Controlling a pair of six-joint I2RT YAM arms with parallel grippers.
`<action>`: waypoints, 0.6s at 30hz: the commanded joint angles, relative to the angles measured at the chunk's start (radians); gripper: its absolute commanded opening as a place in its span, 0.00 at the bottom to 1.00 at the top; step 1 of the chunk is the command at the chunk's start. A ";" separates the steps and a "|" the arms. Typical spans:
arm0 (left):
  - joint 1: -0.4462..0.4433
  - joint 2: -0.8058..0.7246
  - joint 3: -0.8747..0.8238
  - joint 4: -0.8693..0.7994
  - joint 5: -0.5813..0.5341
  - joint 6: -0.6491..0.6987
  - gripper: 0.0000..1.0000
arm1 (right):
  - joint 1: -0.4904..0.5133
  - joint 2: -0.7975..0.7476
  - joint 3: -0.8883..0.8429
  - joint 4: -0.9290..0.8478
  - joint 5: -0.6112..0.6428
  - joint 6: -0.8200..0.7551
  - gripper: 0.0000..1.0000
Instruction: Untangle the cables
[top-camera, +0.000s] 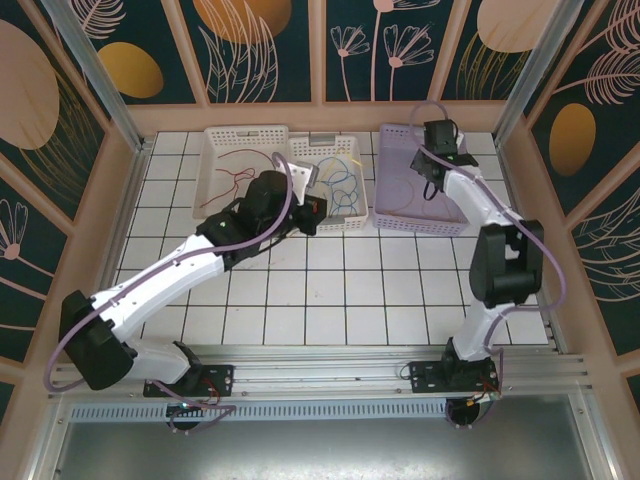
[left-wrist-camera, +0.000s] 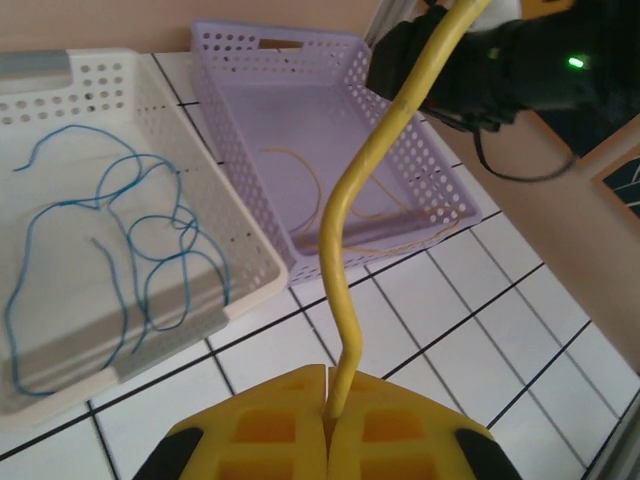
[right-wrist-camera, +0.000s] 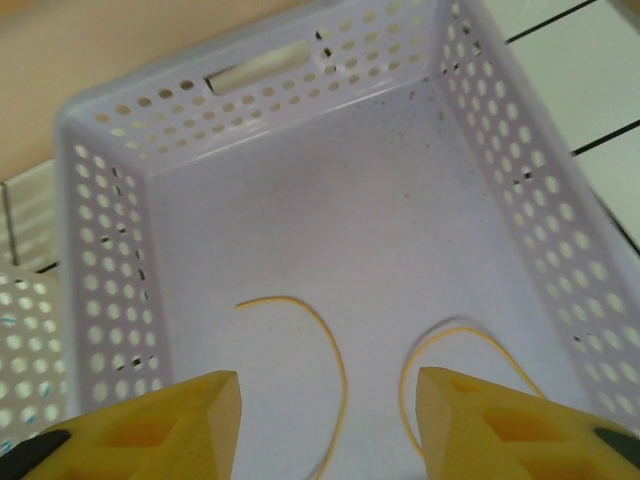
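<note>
— Yellow strand first: who has it?
— The left gripper (left-wrist-camera: 327, 425), fingers pressed shut on the yellow cable (left-wrist-camera: 338, 240), which rises from them. It is left of the purple basket (left-wrist-camera: 235, 130), near its front corner.
— And the right gripper (right-wrist-camera: 330, 420)?
— It is over the purple basket, fingers apart and nothing between them. A tan cable (right-wrist-camera: 335, 350) lies loose on that basket's floor. A blue cable (left-wrist-camera: 180, 215) lies in the white basket (left-wrist-camera: 215, 215) just beside it.

Cut off at 6 o'clock: tan cable (right-wrist-camera: 343, 395). Cut off at 12 o'clock: yellow cable (left-wrist-camera: 345, 230). Cropped at 9 o'clock: white basket (left-wrist-camera: 110, 90).
</note>
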 joint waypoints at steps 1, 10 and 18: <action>-0.016 0.074 0.082 0.066 0.043 -0.034 0.00 | 0.015 -0.205 -0.093 0.053 0.005 0.031 0.50; -0.025 0.460 0.462 0.028 0.139 -0.080 0.00 | 0.093 -0.624 -0.348 0.047 0.098 0.025 0.53; -0.029 0.919 1.068 -0.056 0.250 -0.171 0.00 | 0.153 -0.873 -0.422 -0.024 0.156 0.017 0.54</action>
